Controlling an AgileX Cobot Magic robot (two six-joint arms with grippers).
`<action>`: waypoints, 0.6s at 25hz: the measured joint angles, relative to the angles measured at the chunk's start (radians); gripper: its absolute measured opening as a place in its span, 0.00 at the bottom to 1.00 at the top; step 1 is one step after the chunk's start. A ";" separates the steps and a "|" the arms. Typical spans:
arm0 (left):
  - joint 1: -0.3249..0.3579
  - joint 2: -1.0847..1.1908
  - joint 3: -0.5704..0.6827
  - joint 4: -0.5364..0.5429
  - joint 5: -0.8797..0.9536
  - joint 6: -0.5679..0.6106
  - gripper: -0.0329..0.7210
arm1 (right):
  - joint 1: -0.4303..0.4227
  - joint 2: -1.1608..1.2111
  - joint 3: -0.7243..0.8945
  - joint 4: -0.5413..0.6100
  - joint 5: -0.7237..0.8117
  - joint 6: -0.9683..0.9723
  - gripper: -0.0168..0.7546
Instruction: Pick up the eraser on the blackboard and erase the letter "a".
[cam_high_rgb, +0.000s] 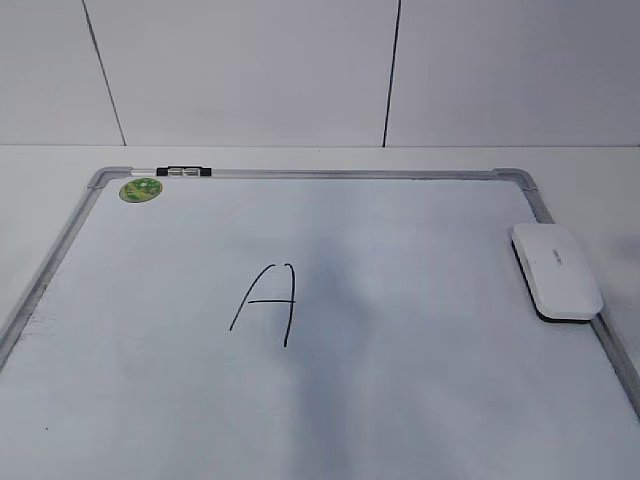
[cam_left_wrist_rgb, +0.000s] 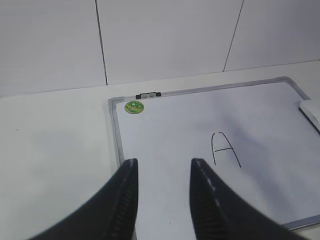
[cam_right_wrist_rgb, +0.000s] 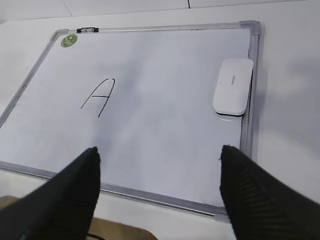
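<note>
The white eraser (cam_high_rgb: 556, 270) lies flat at the right edge of the blackboard (cam_high_rgb: 420, 380), partly over its frame. It also shows in the right wrist view as the eraser (cam_right_wrist_rgb: 232, 86). A tall angular capital A (cam_high_rgb: 267, 305) in black marker is the only writing I see; the letter "a" shows in every view. My left gripper (cam_left_wrist_rgb: 164, 162) hangs open and empty above the board's left side (cam_left_wrist_rgb: 175, 130). Held wide open and empty, my right gripper (cam_right_wrist_rgb: 158, 150) is over the board's near edge (cam_right_wrist_rgb: 165, 100), well short of the eraser. Neither gripper shows in the exterior view.
A round green sticker (cam_high_rgb: 141, 189) and a small black-and-clear clip (cam_high_rgb: 184, 172) sit at the board's far left corner. White table surrounds the board, with a panelled wall behind. A brown edge (cam_right_wrist_rgb: 115, 235) shows below the table in the right wrist view.
</note>
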 joint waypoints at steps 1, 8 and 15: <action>0.000 -0.019 0.025 -0.002 0.000 -0.002 0.40 | 0.000 -0.023 0.012 0.000 0.002 0.000 0.79; 0.000 -0.147 0.258 -0.037 0.002 -0.002 0.40 | 0.000 -0.124 0.106 -0.040 0.002 -0.049 0.79; 0.000 -0.262 0.464 -0.053 0.002 -0.002 0.40 | 0.000 -0.203 0.253 -0.077 0.002 -0.113 0.79</action>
